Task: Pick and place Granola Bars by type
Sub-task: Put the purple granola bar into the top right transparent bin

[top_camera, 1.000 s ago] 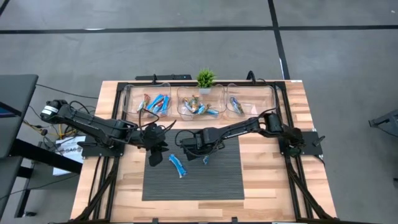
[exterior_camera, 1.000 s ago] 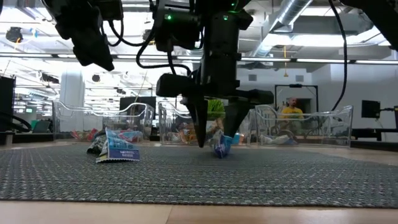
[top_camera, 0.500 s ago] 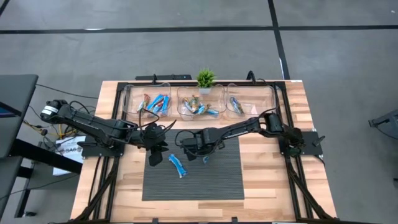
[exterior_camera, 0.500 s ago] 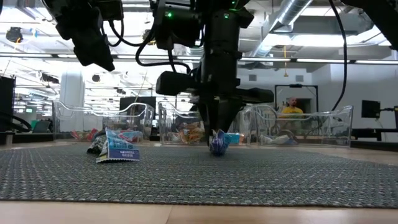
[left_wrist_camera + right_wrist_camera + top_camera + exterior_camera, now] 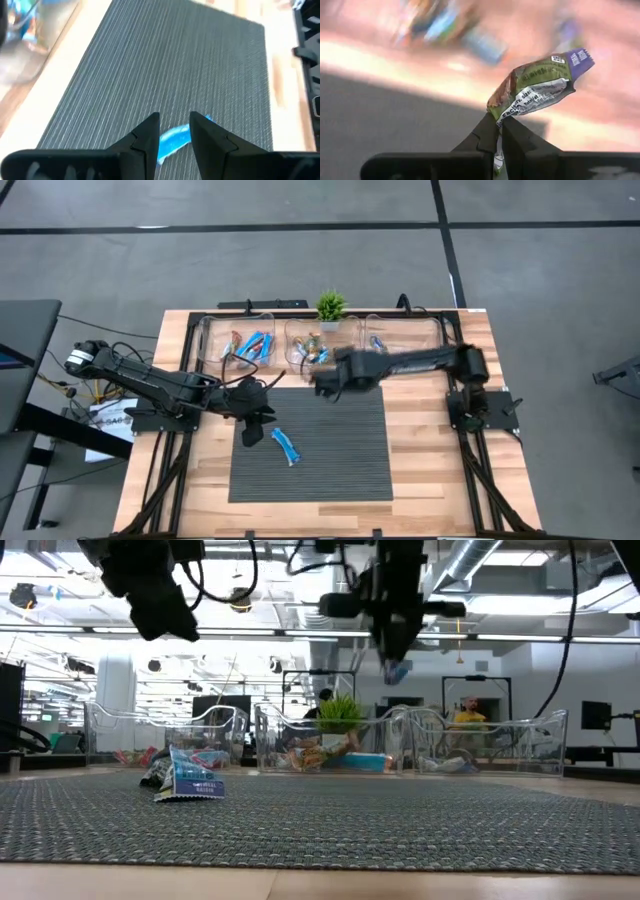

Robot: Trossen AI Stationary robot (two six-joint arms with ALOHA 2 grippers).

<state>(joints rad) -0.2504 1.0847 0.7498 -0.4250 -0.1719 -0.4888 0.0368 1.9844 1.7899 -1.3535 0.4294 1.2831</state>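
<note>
My right gripper point(image 5: 499, 134) pinches a crinkly green-and-purple granola bar point(image 5: 536, 89) by its body, aloft near the bins point(image 5: 318, 340). It looks light and floppy, so I judge the body the safest hold. My left gripper point(image 5: 174, 134) hovers slightly parted over the blue bar point(image 5: 172, 141) on the mat point(image 5: 165, 65).

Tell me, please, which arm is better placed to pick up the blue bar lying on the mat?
Left. The left gripper hovers open right by the blue bar on the mat, while the right gripper is shut on another bar, raised near the clear bins.
</note>
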